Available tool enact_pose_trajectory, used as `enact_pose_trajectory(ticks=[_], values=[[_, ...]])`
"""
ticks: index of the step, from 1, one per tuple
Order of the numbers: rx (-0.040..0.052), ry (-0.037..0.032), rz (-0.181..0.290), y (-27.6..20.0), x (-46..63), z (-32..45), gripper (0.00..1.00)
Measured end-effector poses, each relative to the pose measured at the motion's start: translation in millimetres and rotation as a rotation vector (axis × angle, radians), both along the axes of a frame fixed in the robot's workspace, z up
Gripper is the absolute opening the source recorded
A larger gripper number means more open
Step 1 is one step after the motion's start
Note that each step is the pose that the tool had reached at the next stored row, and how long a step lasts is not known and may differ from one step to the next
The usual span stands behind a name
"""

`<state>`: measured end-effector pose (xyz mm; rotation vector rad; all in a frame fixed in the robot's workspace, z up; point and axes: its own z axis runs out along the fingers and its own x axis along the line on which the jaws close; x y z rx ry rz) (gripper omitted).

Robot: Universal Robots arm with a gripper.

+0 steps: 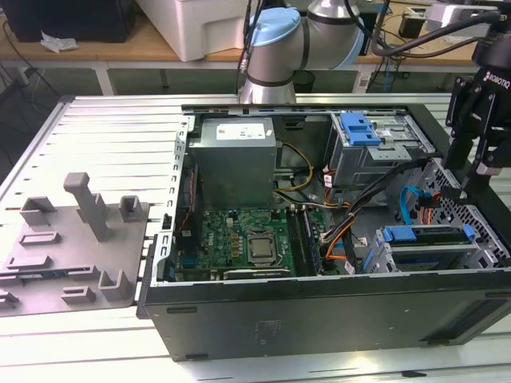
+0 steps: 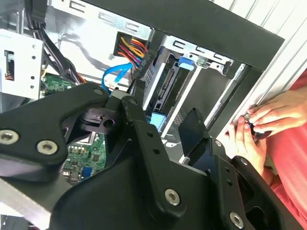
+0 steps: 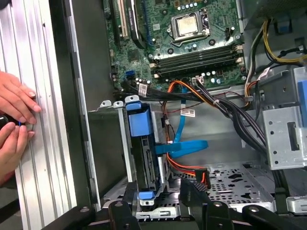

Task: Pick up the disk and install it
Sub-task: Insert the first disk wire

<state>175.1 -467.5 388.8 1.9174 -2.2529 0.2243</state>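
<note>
Gripper [image 1: 469, 169], fingers spread & holding nothing, hangs over PC case [image 1: 319, 319] at exterior view's right. Disk [image 1: 423, 238] sits slotted in case's near-right corner, just below. Person's hands [image 3: 17, 103] rest beside case.

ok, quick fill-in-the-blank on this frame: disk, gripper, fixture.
1. The disk sits in the drive cage, framed by a ___ caddy.
2. The grey fixture stands on the exterior view's ___ of the computer case.
3. In the first wrist view, the fingers of the gripper stand apart and hold ___.

Missing words: blue; left; nothing.
</note>
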Motion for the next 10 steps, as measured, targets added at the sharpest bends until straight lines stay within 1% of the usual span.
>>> enact_pose_trajectory(ticks=[1, 3, 4, 5, 9, 10], values=[[-0.0021, 0.0003, -0.001, 1.4, 0.1, -0.3, 0.56], [-0.0097, 0.0021, -0.004, 6.5, 1.2, -1.8, 0.56], [-0.0154, 0.0039, -0.005, 9.2, 2.8, -2.6, 0.56], [-0.0235, 0.0071, -0.006, 11.6, 4.7, -3.8, 0.56], [-0.0404, 0.0144, -0.008, 15.9, 8.4, -6.3, 0.56], [-0.0467, 0.0170, -0.009, 17.4, 9.6, -7.1, 0.55]])
